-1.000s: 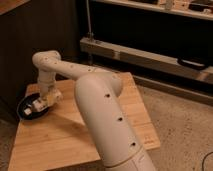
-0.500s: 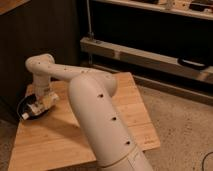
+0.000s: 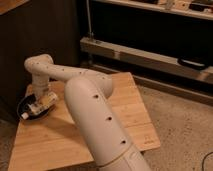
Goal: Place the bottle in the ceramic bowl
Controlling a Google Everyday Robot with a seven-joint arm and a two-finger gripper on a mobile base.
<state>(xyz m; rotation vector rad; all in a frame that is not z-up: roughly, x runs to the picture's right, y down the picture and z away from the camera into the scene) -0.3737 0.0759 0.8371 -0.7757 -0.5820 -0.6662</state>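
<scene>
The end effector [image 3: 44,100] hung over the ceramic bowl [image 3: 25,106] at the counter [image 3: 60,142]'s left edge; its grip I couldn't tell. The bottle [image 3: 36,106] I couldn't make out.

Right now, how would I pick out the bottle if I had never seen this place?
Start at the wooden table and follow the white arm to its far left end, where the gripper hangs over the ceramic bowl. The white piece there, over the bowl, is the gripper's own end; the bottle itself I can't make out.
</scene>
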